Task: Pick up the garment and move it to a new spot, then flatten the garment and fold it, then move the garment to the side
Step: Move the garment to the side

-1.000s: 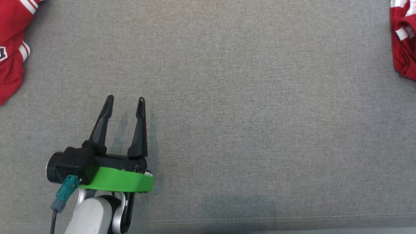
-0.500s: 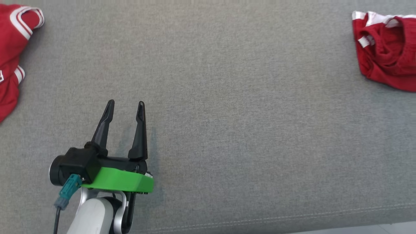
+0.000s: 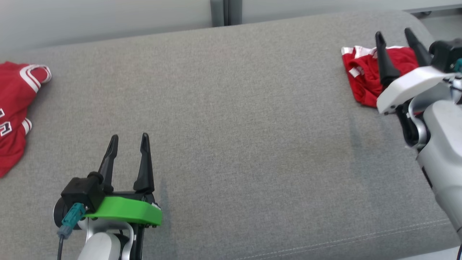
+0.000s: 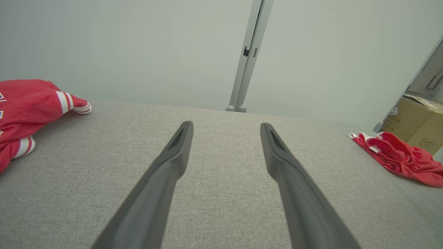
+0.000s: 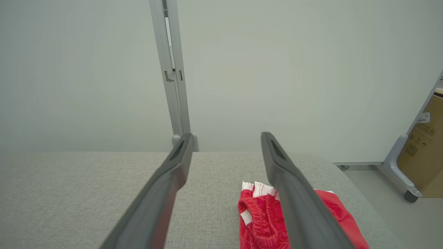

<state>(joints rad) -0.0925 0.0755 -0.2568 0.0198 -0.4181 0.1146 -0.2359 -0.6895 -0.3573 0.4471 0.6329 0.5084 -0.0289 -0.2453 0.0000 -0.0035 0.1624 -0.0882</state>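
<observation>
Both pincers are spread wide and hold nothing. The left pincer point(image 3: 129, 136) hangs over the near left part of the grey cloth-covered counter point(image 3: 252, 126), and the right pincer point(image 3: 393, 32) is close by the crumpled red shorts point(image 3: 362, 78). The shorts lie bunched at the counter's far right corner, well apart from a red jersey point(image 3: 14, 108) at its left edge.

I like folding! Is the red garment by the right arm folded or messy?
Not folded: the red garment lies crumpled in a wrinkly heap.
</observation>
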